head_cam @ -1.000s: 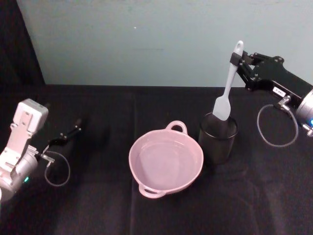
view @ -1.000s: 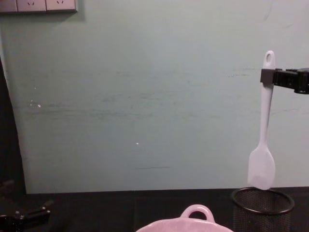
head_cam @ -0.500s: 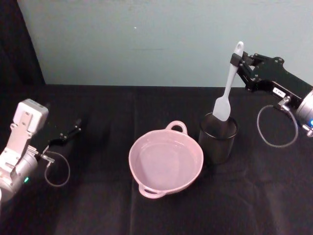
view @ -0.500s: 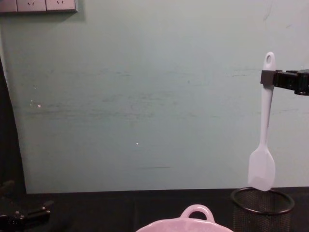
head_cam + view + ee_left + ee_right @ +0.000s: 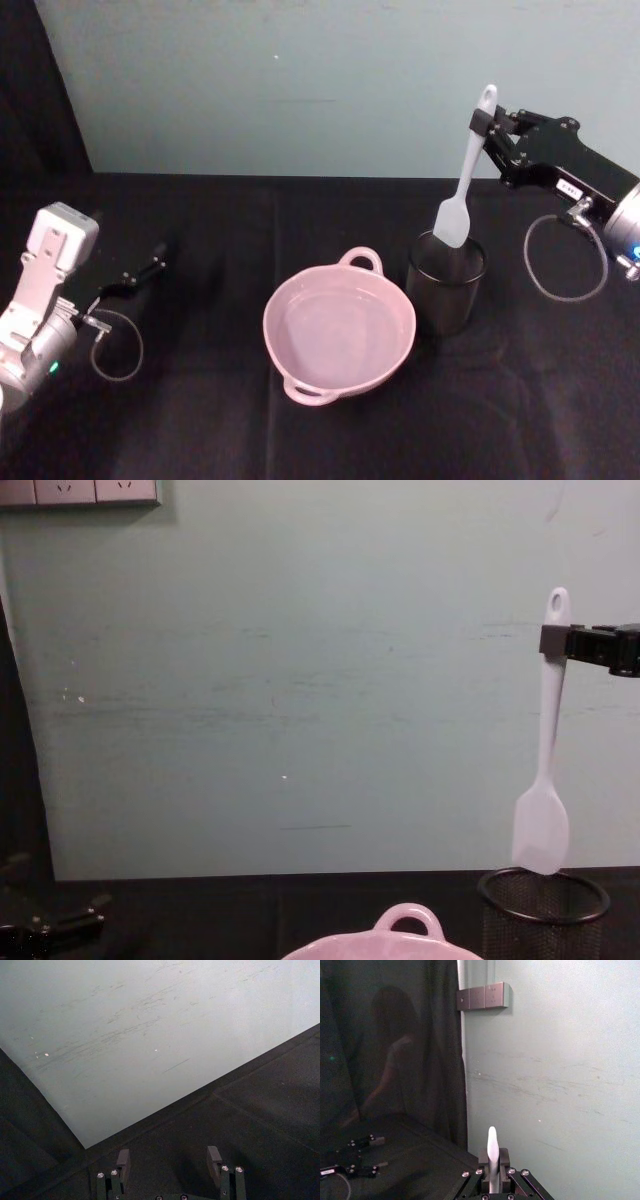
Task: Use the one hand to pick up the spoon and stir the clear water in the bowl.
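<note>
My right gripper [image 5: 484, 127] is shut on the upper handle of the white spoon [image 5: 462, 185], high at the right. The spoon [image 5: 544, 780] hangs nearly upright, its flat blade just above the rim of the black wire-mesh cup [image 5: 446, 282]. In the right wrist view the handle's end [image 5: 492, 1152] sticks up between the closed fingers. The pale pink bowl [image 5: 338, 325] with water sits at the table's middle, left of the cup; its loop handle [image 5: 408, 918] shows in the chest view. My left gripper [image 5: 169, 1162] rests open low at the far left, holding nothing.
The table is covered in black cloth [image 5: 200, 420]. A pale green wall [image 5: 300, 80] stands close behind the cup and bowl. A dark curtain [image 5: 390, 1060] hangs at the far left. Wall sockets [image 5: 80, 492] sit high on the wall.
The spoon and right gripper have barely moved, staying just above the mesh cup. The left arm has not moved.
</note>
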Controlling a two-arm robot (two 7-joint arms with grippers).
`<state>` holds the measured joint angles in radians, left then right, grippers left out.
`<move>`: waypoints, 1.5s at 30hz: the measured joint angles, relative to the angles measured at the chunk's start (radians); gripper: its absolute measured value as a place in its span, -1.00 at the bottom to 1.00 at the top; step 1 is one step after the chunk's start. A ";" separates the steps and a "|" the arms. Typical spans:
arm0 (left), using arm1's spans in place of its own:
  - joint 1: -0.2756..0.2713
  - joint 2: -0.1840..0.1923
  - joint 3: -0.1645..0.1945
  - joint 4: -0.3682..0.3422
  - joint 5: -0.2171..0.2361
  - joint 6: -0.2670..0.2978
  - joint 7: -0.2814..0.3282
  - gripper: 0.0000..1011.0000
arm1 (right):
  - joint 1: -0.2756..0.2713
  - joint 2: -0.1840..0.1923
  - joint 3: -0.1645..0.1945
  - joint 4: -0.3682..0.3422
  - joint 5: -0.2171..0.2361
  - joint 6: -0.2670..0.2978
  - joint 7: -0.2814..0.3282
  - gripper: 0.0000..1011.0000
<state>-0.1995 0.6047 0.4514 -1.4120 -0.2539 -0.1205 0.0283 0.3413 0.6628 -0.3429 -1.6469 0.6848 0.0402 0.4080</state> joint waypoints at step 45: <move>0.000 0.000 0.000 0.000 0.000 0.000 0.000 0.99 | 0.048 -0.239 -0.197 0.228 -0.095 -0.073 0.218 -0.76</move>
<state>-0.1996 0.6047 0.4514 -1.4120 -0.2539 -0.1205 0.0283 0.3898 0.4234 -0.5396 -1.4192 0.5896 -0.0327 0.6263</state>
